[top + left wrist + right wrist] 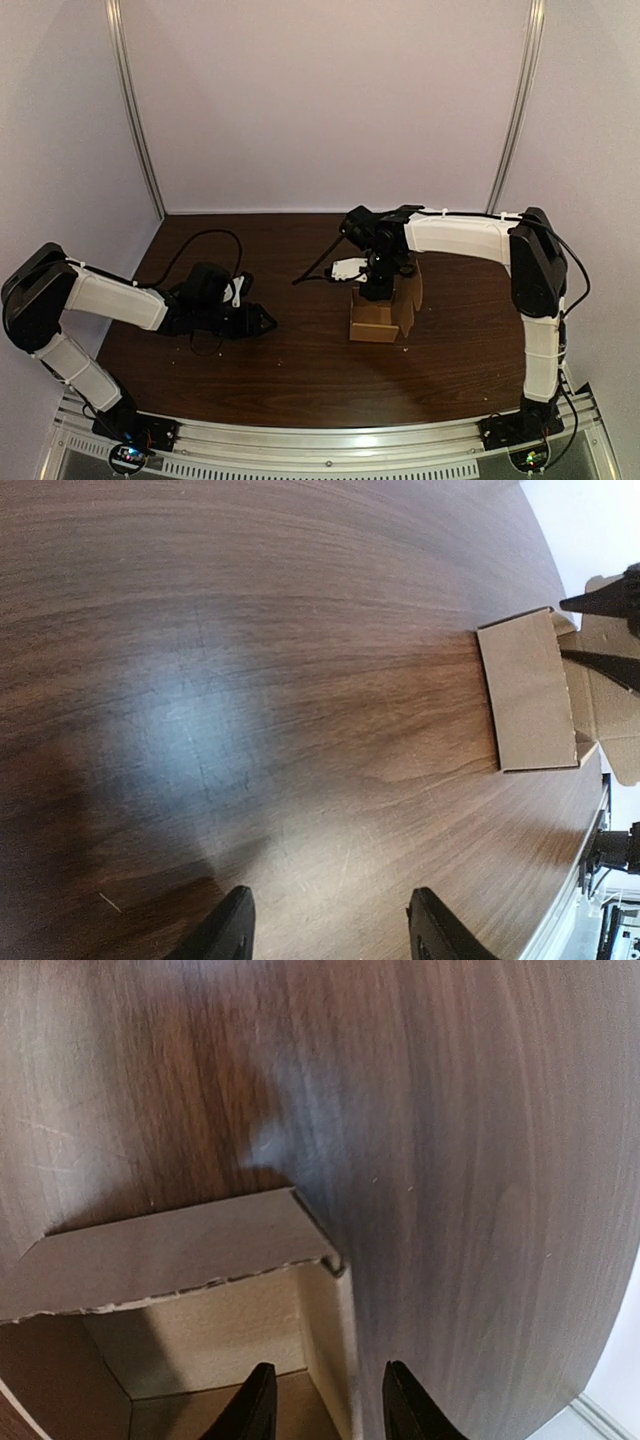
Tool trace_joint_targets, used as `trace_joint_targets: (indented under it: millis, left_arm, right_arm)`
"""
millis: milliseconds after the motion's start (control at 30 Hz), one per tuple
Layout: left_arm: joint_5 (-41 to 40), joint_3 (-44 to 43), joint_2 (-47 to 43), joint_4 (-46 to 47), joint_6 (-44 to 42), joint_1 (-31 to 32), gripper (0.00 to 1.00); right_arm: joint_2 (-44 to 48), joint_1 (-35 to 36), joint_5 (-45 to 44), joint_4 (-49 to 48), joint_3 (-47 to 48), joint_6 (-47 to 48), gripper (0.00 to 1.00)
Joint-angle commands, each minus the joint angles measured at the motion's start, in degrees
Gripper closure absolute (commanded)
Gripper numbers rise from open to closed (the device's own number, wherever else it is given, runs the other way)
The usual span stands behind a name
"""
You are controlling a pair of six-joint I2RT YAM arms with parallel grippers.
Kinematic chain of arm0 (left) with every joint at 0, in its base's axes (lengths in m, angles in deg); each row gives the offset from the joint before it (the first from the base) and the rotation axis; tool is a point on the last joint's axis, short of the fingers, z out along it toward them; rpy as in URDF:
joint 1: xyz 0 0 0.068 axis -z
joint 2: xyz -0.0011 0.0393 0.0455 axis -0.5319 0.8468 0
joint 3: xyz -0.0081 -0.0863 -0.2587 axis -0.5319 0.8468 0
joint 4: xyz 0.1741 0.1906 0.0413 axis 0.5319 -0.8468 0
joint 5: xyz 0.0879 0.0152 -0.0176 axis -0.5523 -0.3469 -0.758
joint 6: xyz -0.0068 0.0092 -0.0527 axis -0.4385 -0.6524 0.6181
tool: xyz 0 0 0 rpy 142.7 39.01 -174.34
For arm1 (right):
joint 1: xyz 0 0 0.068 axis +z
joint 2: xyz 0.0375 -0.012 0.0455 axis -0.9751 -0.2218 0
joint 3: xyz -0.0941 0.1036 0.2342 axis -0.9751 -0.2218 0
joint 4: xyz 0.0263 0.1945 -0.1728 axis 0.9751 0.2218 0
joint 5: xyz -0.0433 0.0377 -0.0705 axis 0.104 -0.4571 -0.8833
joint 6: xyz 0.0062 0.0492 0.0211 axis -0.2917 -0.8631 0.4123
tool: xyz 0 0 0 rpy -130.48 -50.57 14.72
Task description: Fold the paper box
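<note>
The box stands on the table, a little toward 3 o'clock from the table's middle in the top view. It is open on top, and one tall flap stands up on its 3 o'clock side. In the right wrist view another flap lies over the opening and has a rough torn edge.

The right gripper hangs over the box at its 12 o'clock edge and points down. In its own view the right gripper has the jaws moderately apart. One finger is inside the box, the other is outside, and the box wall is between them. I cannot tell if they touch the wall.

The left gripper is low over the table at 9 o'clock from the box, well apart from it and pointing toward it. Its jaws are wide and hold nothing; only bare wood shows between the fingers.
</note>
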Motion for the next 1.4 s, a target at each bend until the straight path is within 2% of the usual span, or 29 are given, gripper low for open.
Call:
trace_joint_targets:
  millis: [0,400,800,967,1167,1367]
  left_arm:
    - [0.16,0.71,-0.27,3.19,0.57,0.37,0.45]
    - [0.41,0.71,0.02,3.19,0.72,0.37,0.45]
    - [0.55,0.98,0.67,4.1,1.24,0.37,0.45]
    - [0.71,1.07,0.81,4.27,1.22,0.37,0.45]
    - [0.78,0.71,0.94,3.87,1.17,0.37,0.45]
    - [1.2,-0.92,2.0,3.03,0.8,0.37,0.45]
  right_arm:
    - [-1.89,-0.25,1.18,5.82,0.08,-0.96,0.6]
    - [-5.53,-1.99,2.24,2.76,-0.47,-1.75,0.63]
    - [-5.41,-1.99,-2.32,-2.24,-4.41,-0.02,0.79]
    - [-4.2,-1.8,-6.86,-7.63,-8.7,1.71,0.81]
    - [2.13,0.84,-17.92,-21.94,-18.98,5.97,0.87]
    - [4.05,1.81,-22.98,-28.28,-22.39,5.93,0.86]
